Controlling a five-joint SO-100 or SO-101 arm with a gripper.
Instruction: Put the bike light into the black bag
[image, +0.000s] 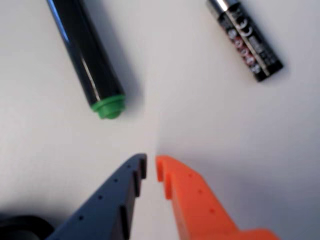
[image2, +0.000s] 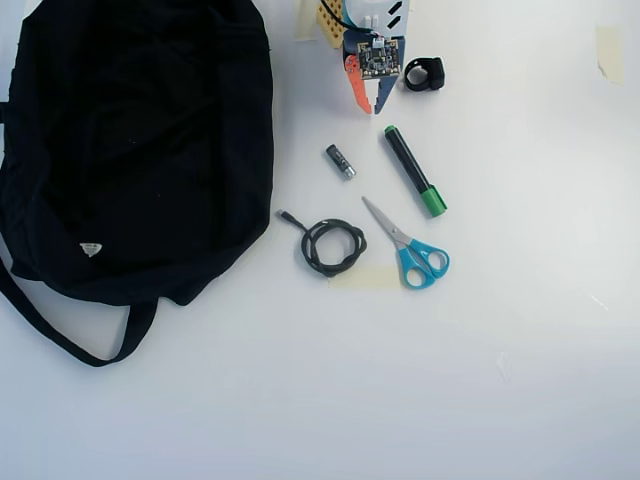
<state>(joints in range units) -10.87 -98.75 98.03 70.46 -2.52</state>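
In the overhead view the bike light (image2: 424, 74), a small black chunk with a strap loop, lies on the white table just right of my gripper (image2: 372, 108). The gripper points down the picture, and its orange and dark blue fingers are nearly together with nothing between them. The big black bag (image2: 140, 140) fills the left side, with its strap trailing below. In the wrist view the fingertips of the gripper (image: 151, 165) almost touch above bare table. A dark blurred shape (image: 20, 227) in the bottom left corner is too unclear to name.
Ahead of the gripper lie a small battery (image2: 340, 161) (image: 246, 40) and a black marker with a green cap (image2: 415, 172) (image: 87, 55). Further on are a coiled black cable (image2: 333, 246), blue-handled scissors (image2: 410, 250) and a strip of tape (image2: 365, 277).
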